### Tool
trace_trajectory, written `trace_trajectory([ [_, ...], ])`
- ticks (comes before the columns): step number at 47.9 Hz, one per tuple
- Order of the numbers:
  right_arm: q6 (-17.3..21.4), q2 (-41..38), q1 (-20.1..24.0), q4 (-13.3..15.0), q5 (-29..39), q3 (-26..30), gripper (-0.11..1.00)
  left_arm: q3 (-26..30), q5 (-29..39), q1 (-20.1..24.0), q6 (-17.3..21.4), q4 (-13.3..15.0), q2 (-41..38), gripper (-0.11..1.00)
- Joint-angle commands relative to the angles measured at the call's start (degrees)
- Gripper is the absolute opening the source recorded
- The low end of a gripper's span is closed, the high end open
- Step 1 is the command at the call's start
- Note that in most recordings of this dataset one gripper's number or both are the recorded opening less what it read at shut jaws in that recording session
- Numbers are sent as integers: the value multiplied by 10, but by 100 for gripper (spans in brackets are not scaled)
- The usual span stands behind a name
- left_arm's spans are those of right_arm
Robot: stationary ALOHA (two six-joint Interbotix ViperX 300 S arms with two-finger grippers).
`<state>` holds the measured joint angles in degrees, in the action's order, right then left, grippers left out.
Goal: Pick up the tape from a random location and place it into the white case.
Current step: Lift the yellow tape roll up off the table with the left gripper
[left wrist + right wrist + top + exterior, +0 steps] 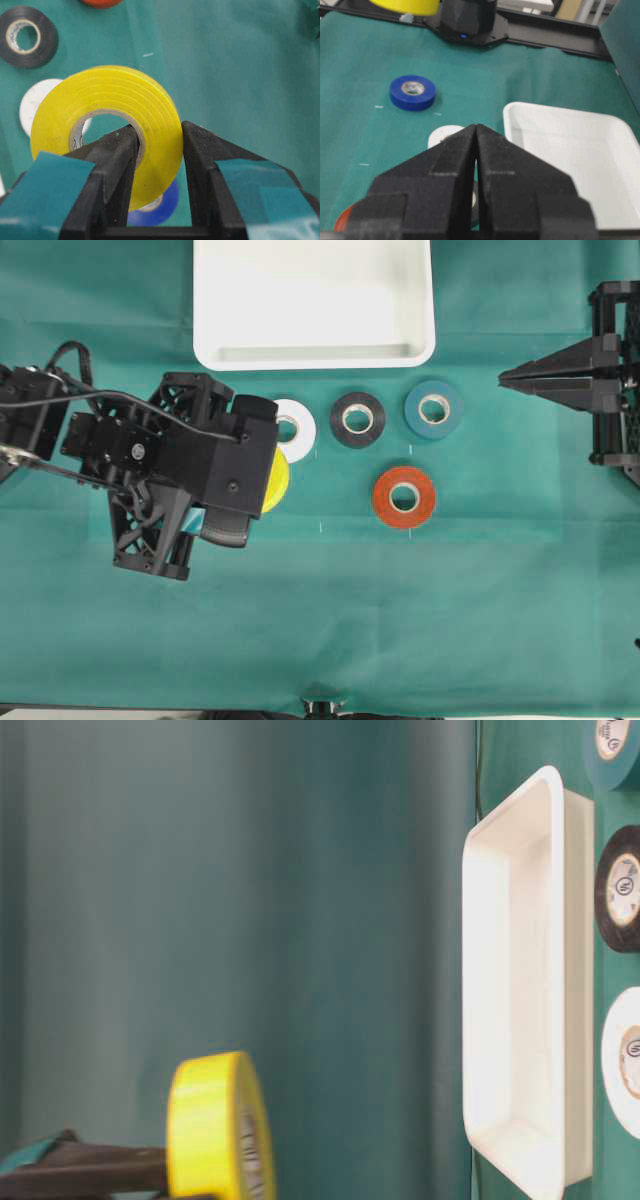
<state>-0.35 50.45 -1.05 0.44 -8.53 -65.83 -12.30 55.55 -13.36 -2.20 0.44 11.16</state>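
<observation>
Black jaws of the left gripper, teal pads on their outer faces, fill the bottom of the left wrist view and pinch the tape: one finger sits inside the pale core, the other presses the outer yellow face, so the roll's wall is clamped between them. From table level the tape stands on edge in the air, clear of the green tabletop. Seen from overhead, only a yellow sliver of the tape shows at 3 o'clock of the left gripper's black body. Just beyond it, at 1 o'clock, lies a white roll, then a black roll and a blue roll in a row running toward 3 o'clock, with an orange roll at 5 o'clock of the black one. The white case sits at 12 o'clock of this row, near the rolls but not touching them. At the far 3 o'clock edge the right gripper has its jaws pressed together on nothing, tip pointing toward 9 o'clock
</observation>
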Motion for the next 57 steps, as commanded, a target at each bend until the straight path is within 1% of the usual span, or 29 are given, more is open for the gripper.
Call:
trace_trajectory([
  [1, -1, -2, -1, 1, -3, 16, 0, 34, 16, -3, 1, -1, 17, 23],
  [10, -1, -2, -1, 1, -3, 16, 0, 70, 48, -10, 3, -3, 18, 23],
  [16, -1, -2, -1, 1, -3, 16, 0, 83, 59, -11, 3, -3, 18, 23],
  [43, -1, -4, -1, 1, -2, 16, 0, 81, 62, -11, 3, -5, 18, 23],
  [51, -1, -4, -1, 1, -3, 16, 0, 79, 62, 6, 6, -7, 18, 23],
  [57, -1, -4, -1, 1, -3, 15, 0, 75, 62, 42, 21, -7, 25, 23],
])
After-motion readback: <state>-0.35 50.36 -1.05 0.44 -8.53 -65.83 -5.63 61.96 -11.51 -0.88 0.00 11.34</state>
